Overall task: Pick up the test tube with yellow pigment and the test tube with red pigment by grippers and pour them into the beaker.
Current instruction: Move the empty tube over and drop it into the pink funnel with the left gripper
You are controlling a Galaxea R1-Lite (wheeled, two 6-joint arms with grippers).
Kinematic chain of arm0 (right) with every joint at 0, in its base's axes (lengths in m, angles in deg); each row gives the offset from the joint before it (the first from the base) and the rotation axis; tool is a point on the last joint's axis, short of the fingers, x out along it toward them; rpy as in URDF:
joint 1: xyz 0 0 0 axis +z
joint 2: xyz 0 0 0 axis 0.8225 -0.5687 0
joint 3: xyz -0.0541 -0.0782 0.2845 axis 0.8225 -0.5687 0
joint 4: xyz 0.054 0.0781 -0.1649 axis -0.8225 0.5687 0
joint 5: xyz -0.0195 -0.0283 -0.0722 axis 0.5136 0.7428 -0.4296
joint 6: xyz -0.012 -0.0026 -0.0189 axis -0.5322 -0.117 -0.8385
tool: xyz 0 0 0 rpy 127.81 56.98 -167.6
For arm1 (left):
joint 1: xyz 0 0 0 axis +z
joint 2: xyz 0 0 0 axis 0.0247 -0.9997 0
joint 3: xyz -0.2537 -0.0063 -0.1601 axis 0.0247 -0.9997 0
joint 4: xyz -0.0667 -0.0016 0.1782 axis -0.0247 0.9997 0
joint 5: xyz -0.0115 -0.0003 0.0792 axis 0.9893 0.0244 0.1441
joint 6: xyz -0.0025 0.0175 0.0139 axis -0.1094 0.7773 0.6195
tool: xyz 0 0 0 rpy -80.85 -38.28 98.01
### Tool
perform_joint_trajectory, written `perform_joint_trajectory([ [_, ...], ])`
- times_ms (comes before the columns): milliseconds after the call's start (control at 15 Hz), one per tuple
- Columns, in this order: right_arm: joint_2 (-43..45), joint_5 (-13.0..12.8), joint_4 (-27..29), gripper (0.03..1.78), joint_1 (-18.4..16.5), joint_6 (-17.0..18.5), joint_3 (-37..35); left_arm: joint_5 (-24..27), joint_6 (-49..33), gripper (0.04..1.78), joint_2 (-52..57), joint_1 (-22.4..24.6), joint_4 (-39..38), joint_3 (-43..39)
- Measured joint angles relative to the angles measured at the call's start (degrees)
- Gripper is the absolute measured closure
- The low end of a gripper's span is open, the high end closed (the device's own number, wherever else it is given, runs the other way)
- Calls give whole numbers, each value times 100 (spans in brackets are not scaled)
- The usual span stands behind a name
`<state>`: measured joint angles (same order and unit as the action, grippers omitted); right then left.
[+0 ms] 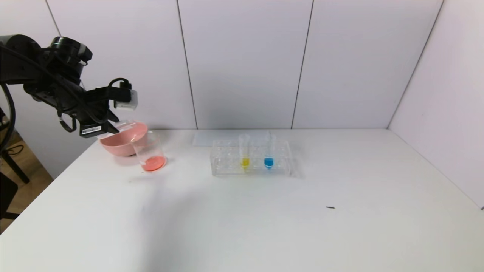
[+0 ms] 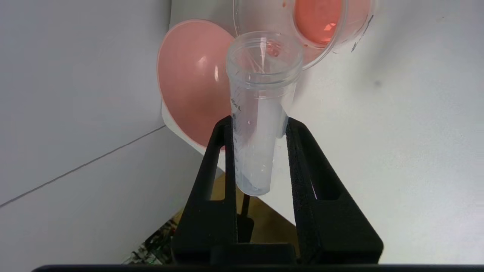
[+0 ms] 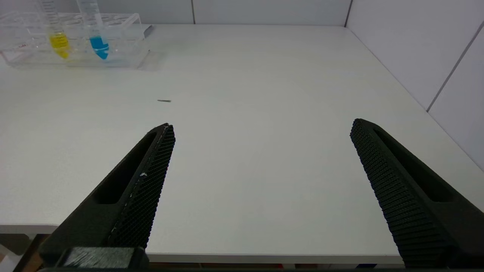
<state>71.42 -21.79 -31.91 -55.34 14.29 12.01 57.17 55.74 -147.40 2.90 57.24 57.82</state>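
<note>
Left gripper (image 2: 260, 124) raised over the surface's far left corner, jaws clenched on the red tube (image 2: 261, 113), tipped nearly level, mouth slightly up toward the beaker (image 1: 150, 152), evidently after draining it. Tube now all but empty; red-orange liquid pooled in the beaker's bottom, beside the pink bowl (image 1: 121, 143). Yellow tube (image 1: 245, 151) upright in the rack (image 1: 223, 166) near the far edge's middle, next to a blue tube (image 1: 269, 150). Right gripper (image 3: 261, 151) idle at the near edge, jaws released, holding nothing.
</note>
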Motion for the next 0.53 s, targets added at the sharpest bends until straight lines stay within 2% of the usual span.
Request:
perform_joint_trajectory([
  [533, 0, 0, 0, 11, 0, 2, 0, 1139, -1925, 138, 84, 191, 1, -105],
])
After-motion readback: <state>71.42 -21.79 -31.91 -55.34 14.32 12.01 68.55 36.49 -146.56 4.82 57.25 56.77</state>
